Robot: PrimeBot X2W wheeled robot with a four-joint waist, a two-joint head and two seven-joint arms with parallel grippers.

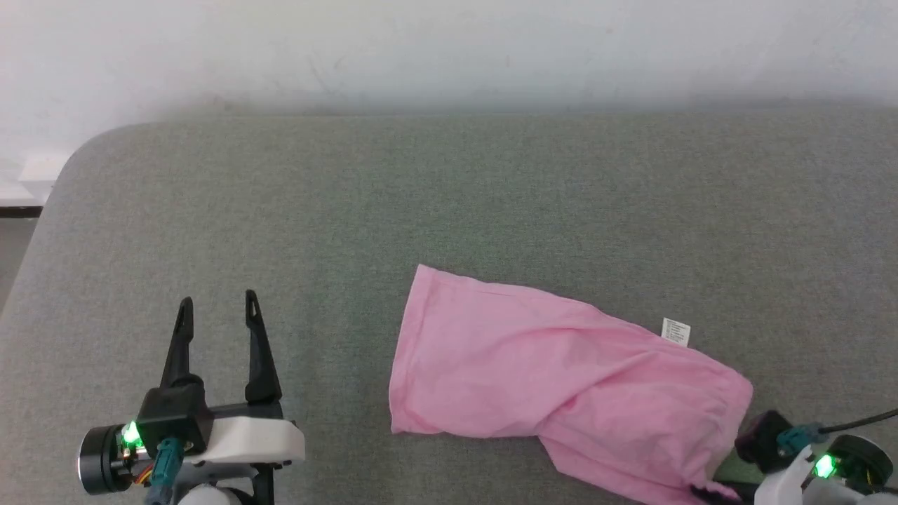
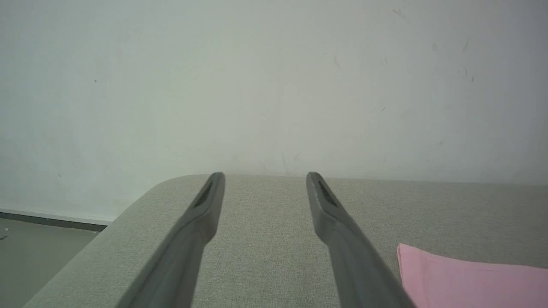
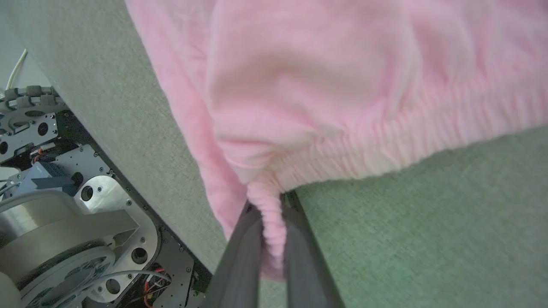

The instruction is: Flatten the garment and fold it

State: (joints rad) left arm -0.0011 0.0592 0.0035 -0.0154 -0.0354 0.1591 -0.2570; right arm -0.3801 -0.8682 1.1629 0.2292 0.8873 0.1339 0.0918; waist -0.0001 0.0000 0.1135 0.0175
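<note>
While the fingers of my right gripper [image 3: 270, 201] clamp the garment [image 1: 561, 372] by its gathered hem [image 3: 385, 145] (left gripper [image 1: 218, 300] spread, idle), I should open them and let it go.

Between the jaws of the dark-grey right gripper [image 3: 269, 201] shows the plain light-pink garment [image 1: 547, 365], its label [image 1: 675, 331] white; between those of the black left gripper [image 1: 218, 300], grey-green woven upholstery [image 1: 491, 196].

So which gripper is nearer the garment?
Right. The right gripper is shut on the garment's gathered hem at its near right corner. The left gripper is open, off to the garment's left and apart from it.
</note>
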